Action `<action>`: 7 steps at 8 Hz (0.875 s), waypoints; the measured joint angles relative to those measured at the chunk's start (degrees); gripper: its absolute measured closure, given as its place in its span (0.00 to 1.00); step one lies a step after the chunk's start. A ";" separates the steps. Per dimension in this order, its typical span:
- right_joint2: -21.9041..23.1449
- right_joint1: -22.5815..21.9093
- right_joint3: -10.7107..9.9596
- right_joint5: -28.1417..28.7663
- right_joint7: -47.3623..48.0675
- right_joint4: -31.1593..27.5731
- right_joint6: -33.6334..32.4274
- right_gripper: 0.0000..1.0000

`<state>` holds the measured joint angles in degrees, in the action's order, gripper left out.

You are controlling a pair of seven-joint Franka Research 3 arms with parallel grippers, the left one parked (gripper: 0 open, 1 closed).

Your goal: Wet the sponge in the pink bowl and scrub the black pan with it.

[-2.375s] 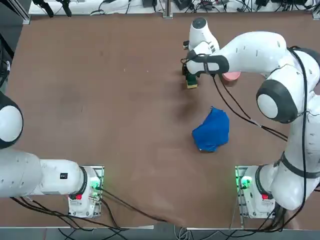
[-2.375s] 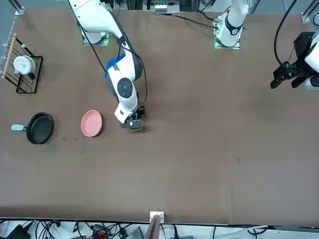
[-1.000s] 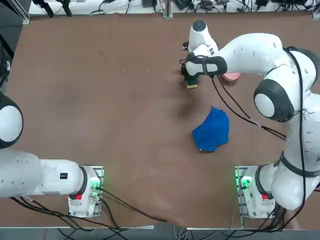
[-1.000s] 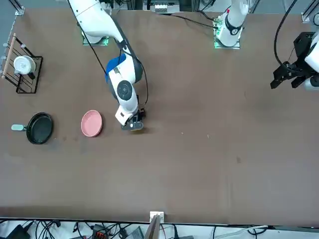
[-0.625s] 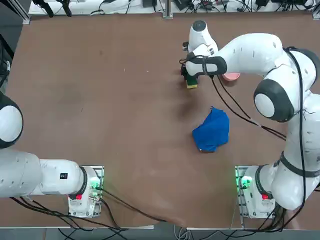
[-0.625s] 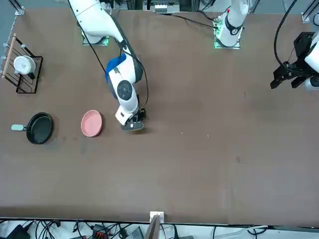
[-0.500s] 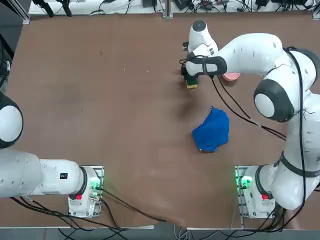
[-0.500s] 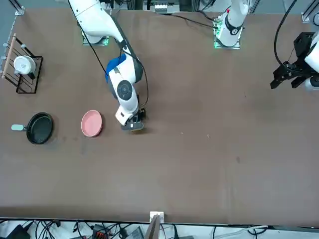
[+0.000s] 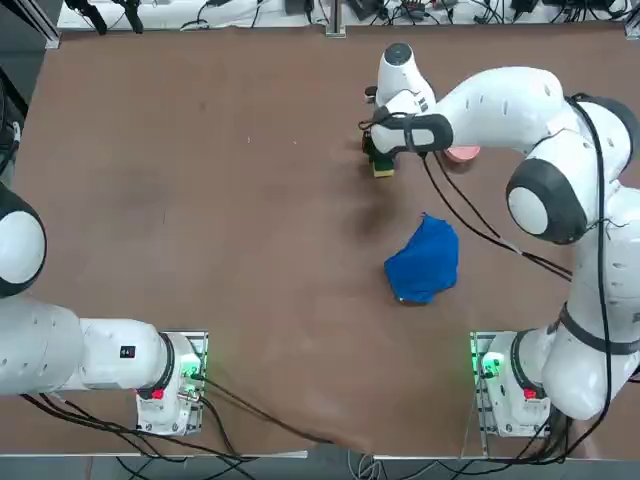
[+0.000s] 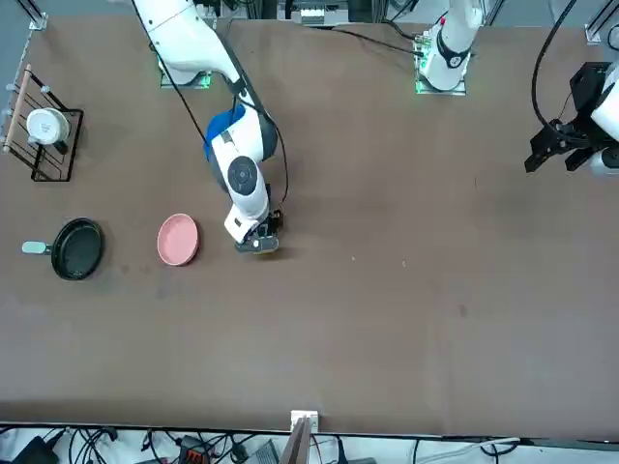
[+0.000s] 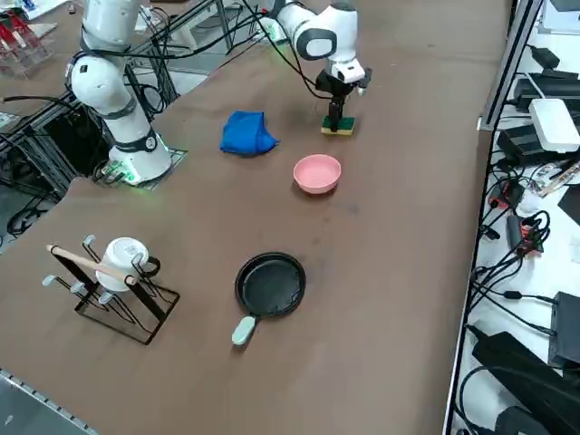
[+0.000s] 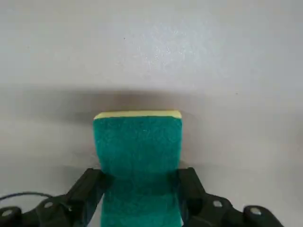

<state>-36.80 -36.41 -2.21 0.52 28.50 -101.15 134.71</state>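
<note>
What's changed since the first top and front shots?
Right arm shifted slightly, its elbow edging left in the top view. Right gripper now has its fingers against both sides of the sponge; no earlier wrist shot to time the grip. Pink bowl, black pan and blue cloth unmoved.

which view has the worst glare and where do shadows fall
right wrist view: pale sheen on the tabletop, soft dark shadow beside the sponge; right side view: small shadow at the edge of the pink bowl; front view: faint shadow beside the right tool
</note>
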 joint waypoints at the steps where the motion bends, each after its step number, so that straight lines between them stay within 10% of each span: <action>1: -0.14 -0.02 0.00 0.00 0.00 0.00 0.00 0.13; 7: -0.63 -0.06 0.00 0.00 -0.03 -0.02 -0.02 0.12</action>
<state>-37.43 -36.46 -2.20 0.52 28.47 -101.17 134.69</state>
